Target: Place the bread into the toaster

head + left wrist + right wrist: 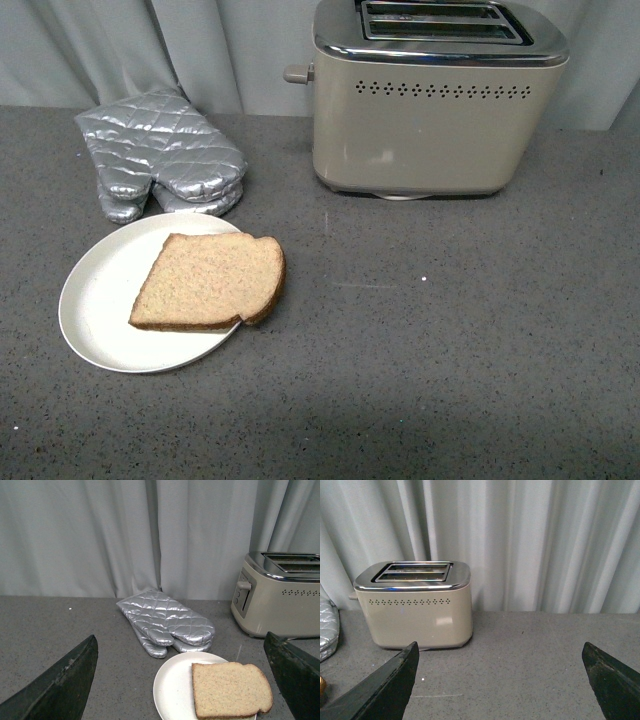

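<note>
Left pincer [180, 639]: fingers spread wide, holding nothing. Right pincer [500, 646]: likewise wide, holding nothing. Bread [208, 281] lies flat on white plate [95, 300], near left of grey tabletop [450, 350], with its crusted end overhanging the plate's rim. Just behind the plate: two silver quilted oven mitts [160, 155]. Toaster [430, 120] upright at far right, well apart from the bread, with a grey curtain [230, 50] behind.

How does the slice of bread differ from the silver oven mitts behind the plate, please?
The bread is light brown with a darker crust; the oven mitts are shiny, quilted silver. The bread is a thin, flat slice; the oven mitts look puffy. The bread rests on the white plate, its rounded end overhanging the rim; the oven mitts lie directly on the grey counter. Both lie flat, left of the toaster.
</note>
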### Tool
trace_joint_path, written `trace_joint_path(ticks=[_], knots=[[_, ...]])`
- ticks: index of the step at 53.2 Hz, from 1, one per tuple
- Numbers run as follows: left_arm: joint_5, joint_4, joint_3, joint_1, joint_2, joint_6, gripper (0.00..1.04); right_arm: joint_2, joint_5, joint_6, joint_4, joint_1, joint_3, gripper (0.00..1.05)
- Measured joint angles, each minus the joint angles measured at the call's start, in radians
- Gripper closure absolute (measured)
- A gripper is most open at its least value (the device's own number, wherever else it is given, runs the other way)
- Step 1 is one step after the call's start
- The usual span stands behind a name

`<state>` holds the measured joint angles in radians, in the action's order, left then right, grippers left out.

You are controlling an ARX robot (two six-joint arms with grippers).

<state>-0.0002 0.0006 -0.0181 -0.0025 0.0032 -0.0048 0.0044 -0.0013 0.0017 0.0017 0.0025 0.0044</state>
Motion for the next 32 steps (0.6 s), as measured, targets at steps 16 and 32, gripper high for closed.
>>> trace_joint_path(ticks=[16,32], knots=[[0.000,0.000,0.000,0.000,0.000,0.000,0.07,0.000,0.000,0.000,0.000,0.000,0.000,0.10],[0.000,0.000,0.000,0.000,0.000,0.000,0.07,0.000,0.000,0.000,0.000,0.000,0.000,0.10]])
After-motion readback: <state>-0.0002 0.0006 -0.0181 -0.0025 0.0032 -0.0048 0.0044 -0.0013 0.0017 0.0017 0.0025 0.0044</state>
